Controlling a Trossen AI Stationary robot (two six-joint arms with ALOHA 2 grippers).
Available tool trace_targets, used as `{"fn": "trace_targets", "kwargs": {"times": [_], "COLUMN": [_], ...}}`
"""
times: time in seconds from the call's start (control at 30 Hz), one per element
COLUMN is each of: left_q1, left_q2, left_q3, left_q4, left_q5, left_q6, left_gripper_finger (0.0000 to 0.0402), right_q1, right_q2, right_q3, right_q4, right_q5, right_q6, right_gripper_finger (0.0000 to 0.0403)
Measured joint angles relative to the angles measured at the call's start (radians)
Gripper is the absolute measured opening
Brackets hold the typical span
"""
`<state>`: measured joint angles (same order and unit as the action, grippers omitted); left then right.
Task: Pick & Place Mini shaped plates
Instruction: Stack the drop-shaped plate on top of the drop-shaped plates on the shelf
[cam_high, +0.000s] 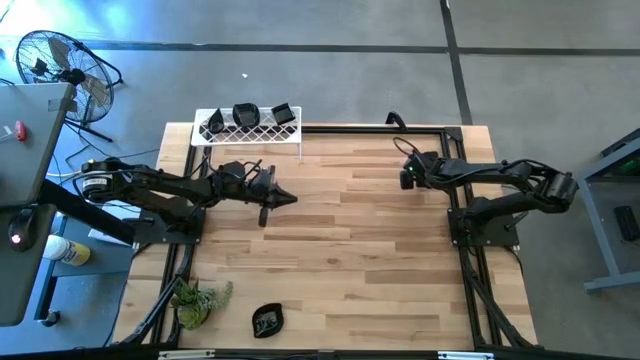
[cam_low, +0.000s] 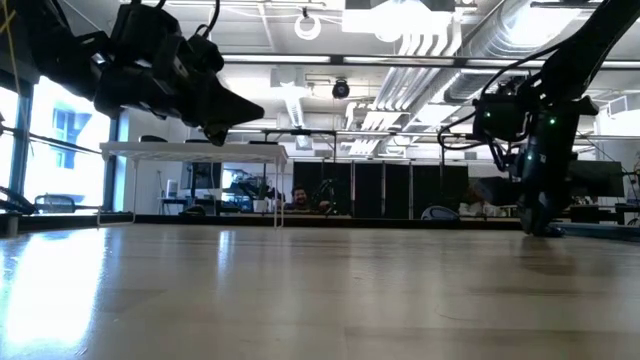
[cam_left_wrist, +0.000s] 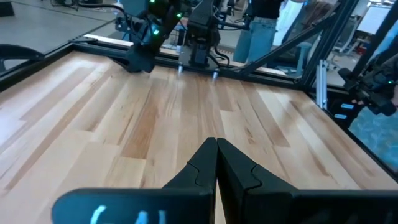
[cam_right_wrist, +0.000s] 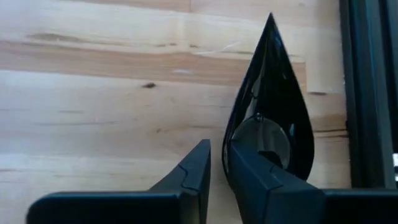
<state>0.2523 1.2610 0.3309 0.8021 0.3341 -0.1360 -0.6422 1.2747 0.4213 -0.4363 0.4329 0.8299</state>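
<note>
2 dark arms are working over the wooden table (cam_high: 330, 250) as we are looking down on it. We are seeing the right gripper (cam_right_wrist: 217, 163) lowered at the table's far right corner, just beside the black frame rail (cam_right_wrist: 364, 93), its 2 fingers standing a narrow gap apart around the rounded rim of a glossy black teardrop plate (cam_right_wrist: 273, 118); 1 finger (cam_right_wrist: 261, 177) is lying inside the dish and the other outside it, and we cannot tell whether they are already pinching the rim. That plate is lying flat on the wood with its point directed away from the fingers. In the overhead view the same gripper (cam_high: 408, 176) is sitting near the table's back edge, and in the table-level view it (cam_low: 540, 225) is reaching down to the surface. We are finding the left gripper (cam_high: 285, 198) hovering above the wood in front of the white wire rack (cam_high: 248, 131), its fingers pressed together with nothing between them, as the left wrist view (cam_left_wrist: 216, 155) is showing plainly. 3 more black plates are sitting on that rack at the back left: a leaf-like plate (cam_high: 213, 122), a rounded plate (cam_high: 245, 113) and a square plate (cam_high: 283, 113). Another black plate (cam_high: 267, 320) is lying alone near the front edge, close to a small green plant (cam_high: 200, 300).
</note>
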Motion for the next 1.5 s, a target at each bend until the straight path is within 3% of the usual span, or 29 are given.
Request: {"fn": "trace_targets", "kwargs": {"times": [0.3, 0.57, 0.9, 1.03, 1.17, 1.3, 1.5], "left_q1": [0.0, 0.001, 0.001, 0.001, 0.002, 0.002, 0.002], "left_q2": [0.0, 0.0, 0.0, 0.0, 0.0, 0.0, 0.0], "left_q3": [0.0, 0.0, 0.001, 0.001, 0.001, 0.001, 0.001], "left_q4": [-0.003, -0.033, -0.056, -0.075, -0.073, -0.083, -0.101], "left_q5": [-0.001, -0.004, -0.053, -0.105, -0.133, -0.161, -0.17], "left_q6": [-0.026, -0.025, -0.018, -0.018, -0.018, -0.018, -0.018], "left_gripper_finger": [0.0, 0.0, 0.0, 0.0, 0.0, 0.0, 0.0], "right_q1": [0.001, 0.041, 0.296, 0.445, 0.565, 0.631, 0.646], "right_q2": [0.0, -0.021, -0.072, -0.056, 0.026, 0.191, 0.472], "right_q3": [0.001, 0.043, 0.173, 0.208, 0.233, 0.288, 0.482], "right_q4": [-0.019, -0.034, -0.024, 0.088, 0.269, 0.416, 0.459], "right_q5": [-0.025, -0.115, -0.093, -0.046, -0.034, -0.025, -0.015], "right_q6": [-0.004, -0.002, 0.103, 0.18, 0.217, 0.221, 0.146], "right_gripper_finger": [0.0005, 0.0007, 0.0002, 0.0003, 0.0004, 0.0004, 0.0004]}}
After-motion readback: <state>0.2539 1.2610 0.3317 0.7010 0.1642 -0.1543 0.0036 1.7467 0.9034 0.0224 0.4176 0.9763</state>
